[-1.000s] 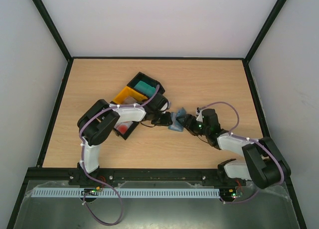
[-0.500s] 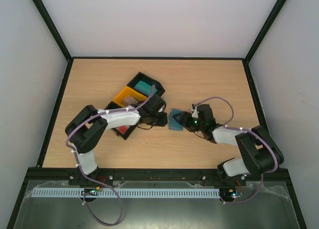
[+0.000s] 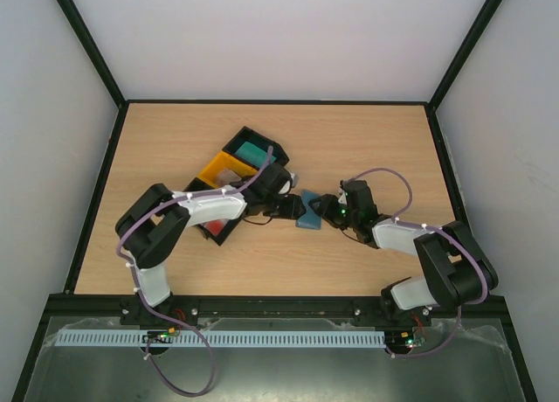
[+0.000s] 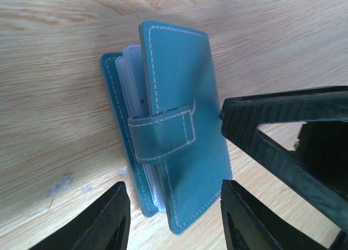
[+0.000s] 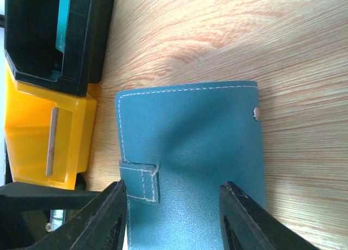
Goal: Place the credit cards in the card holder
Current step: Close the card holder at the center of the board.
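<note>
Blue on wood: spotting the card holder (image 3: 307, 214) lying on the table (image 3: 367, 140) near the yellow tray (image 3: 223, 168), hovering over it with left gripper (image 4: 171, 187) and right gripper (image 5: 171, 187), both spread apart, clamping nothing.

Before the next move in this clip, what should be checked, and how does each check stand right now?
1. Card holder lying on table, between both pincers: ok.
2. Left pincer open, straddling holder: ok.
3. Right pincer open above holder: ok.
4. Holder spread open for cards: not ok, covers nearly together.
5. Snap tab unfastened: cannot tell.
6. Credit card held by a pincer: not ok, neither holds one.
</note>
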Available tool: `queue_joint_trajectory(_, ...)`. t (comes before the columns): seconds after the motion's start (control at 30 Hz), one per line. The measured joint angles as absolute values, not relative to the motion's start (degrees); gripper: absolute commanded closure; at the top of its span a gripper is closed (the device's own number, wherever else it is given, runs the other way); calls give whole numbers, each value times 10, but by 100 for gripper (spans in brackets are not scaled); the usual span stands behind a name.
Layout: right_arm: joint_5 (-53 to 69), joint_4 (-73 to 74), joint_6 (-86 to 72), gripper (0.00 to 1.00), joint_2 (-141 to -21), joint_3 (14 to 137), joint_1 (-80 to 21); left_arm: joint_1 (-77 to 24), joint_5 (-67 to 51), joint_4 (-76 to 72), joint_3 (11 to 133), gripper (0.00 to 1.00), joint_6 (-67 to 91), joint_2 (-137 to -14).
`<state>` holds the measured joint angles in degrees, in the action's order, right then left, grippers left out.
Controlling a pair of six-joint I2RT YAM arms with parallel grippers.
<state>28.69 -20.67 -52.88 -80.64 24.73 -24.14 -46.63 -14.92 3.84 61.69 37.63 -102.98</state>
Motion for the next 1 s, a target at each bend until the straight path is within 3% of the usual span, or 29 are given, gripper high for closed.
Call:
queue_joint_trajectory(0.53,208,-145,-520,51,-786,248,-241,-466,-113,55,640,73,375,-1104)
queue_joint_trajectory(0.8,283,-197,-518,51,-834,243,-241,-466,-111,57,646,77,374,-1109)
queue_joint_trajectory(0.9,325,-246,-524,59,-863,238,-242,-466,-111,57,646,78,373,-1110)
queue_joint_trajectory(1.0,346,-284,-534,80,-884,234,-244,-466,-111,57,646,77,372,-1110)
